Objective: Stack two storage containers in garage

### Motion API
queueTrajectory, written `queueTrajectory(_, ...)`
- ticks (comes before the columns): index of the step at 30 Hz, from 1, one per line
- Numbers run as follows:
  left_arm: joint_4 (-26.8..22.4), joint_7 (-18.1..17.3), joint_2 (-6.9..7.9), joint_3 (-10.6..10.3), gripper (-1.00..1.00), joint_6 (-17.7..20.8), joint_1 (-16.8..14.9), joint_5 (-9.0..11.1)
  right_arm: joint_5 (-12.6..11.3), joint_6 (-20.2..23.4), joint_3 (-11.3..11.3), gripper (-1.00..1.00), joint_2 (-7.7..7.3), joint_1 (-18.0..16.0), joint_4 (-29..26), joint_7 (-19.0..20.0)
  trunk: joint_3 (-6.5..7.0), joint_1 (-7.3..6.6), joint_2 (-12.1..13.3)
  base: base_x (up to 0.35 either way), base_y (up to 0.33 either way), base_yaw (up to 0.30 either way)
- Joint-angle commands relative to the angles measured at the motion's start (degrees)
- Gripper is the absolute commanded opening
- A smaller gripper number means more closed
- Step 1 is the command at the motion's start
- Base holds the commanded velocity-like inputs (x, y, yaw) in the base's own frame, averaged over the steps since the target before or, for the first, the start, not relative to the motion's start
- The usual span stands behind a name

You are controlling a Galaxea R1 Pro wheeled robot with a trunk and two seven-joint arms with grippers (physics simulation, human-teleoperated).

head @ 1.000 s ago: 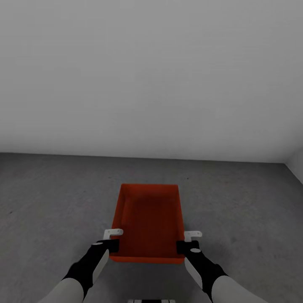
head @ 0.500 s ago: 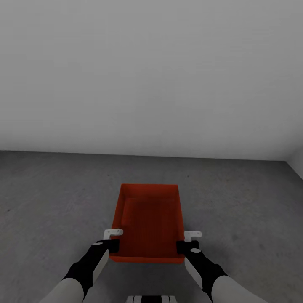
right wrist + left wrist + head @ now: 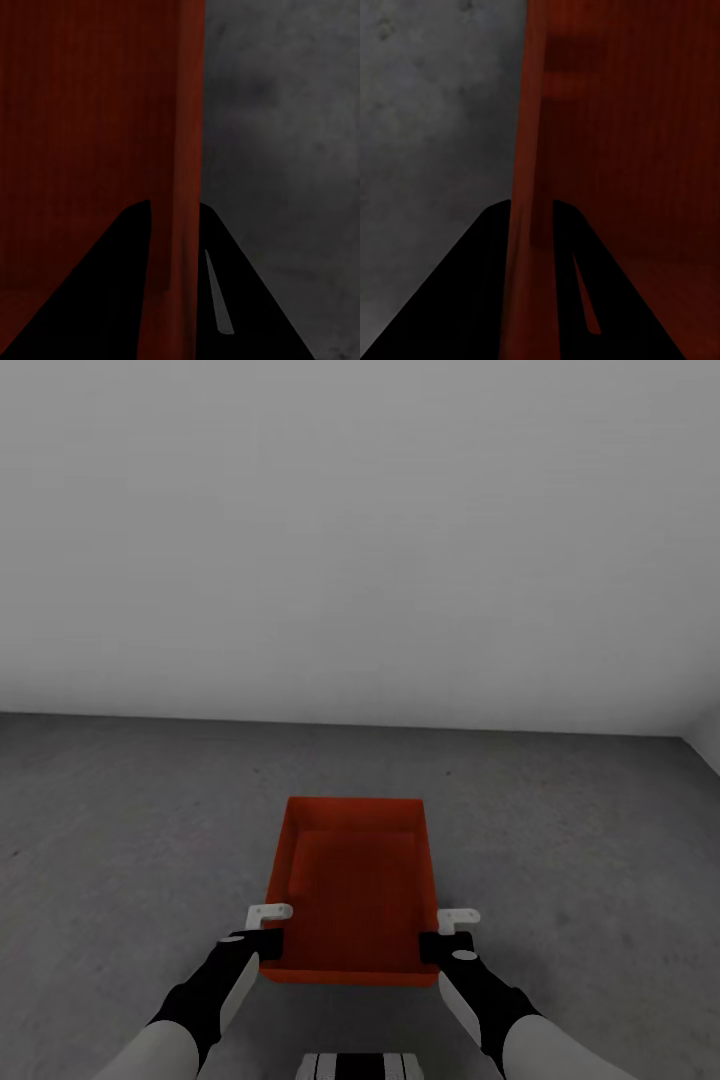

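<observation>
- Head view: an orange-red storage container [image 3: 352,885], open at the top, is carried between the two arms above the dark grey concrete floor [image 3: 120,830], with a plain grey-white wall [image 3: 360,540] beyond it. The left gripper [image 3: 268,928] grips the container's left long wall near its near corner, and the right gripper [image 3: 447,932] grips the right long wall at the matching spot. The container stretches straight ahead of both grippers, its far end pointing at the wall. A white and black part of the robot's base [image 3: 357,1066] shows just under the container's near edge.
- Left wrist view: the left gripper [image 3: 531,225] is clamped on the container's wall [image 3: 529,150], one dark finger on either side of it. The container's inside lies past the inner finger, the mottled floor [image 3: 427,112] past the outer one.
- Right wrist view: the right gripper [image 3: 174,221] likewise pinches the container's opposite wall [image 3: 187,112] between its two dark fingers, with the red interior past one finger and the grey floor [image 3: 285,112] past the other.
</observation>
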Motion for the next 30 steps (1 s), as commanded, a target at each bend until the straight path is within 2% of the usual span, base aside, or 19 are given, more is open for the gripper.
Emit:
queueTrajectory(1, 0.0, 1.0, 0.22, 2.4, -1.00, 0.4, 0.0, -0.4, 0.7, -2.0, -2.4, -1.00, -0.10, -0.1, -0.3, -5.4, -0.22, 0.21, -0.4, 0.000, 0.000, 0.000)
queueTrajectory(7, -0.1, 1.0, 0.22, 2.4, -1.00, 0.4, 0.0, -0.4, 0.7, -2.0, -2.4, -1.00, -0.10, -0.1, -0.3, -5.4, -1.30, 1.53, -2.8, 0.000, 0.000, 0.000)
queueTrajectory(30, -0.9, 0.9, 0.22, 2.5, -1.00, 0.4, 0.0, -0.3, 0.7, -2.2, -2.4, -1.00, -0.18, -0.1, -0.3, -5.2, -1.30, 1.53, -2.8, 0.000, 0.000, 0.000)
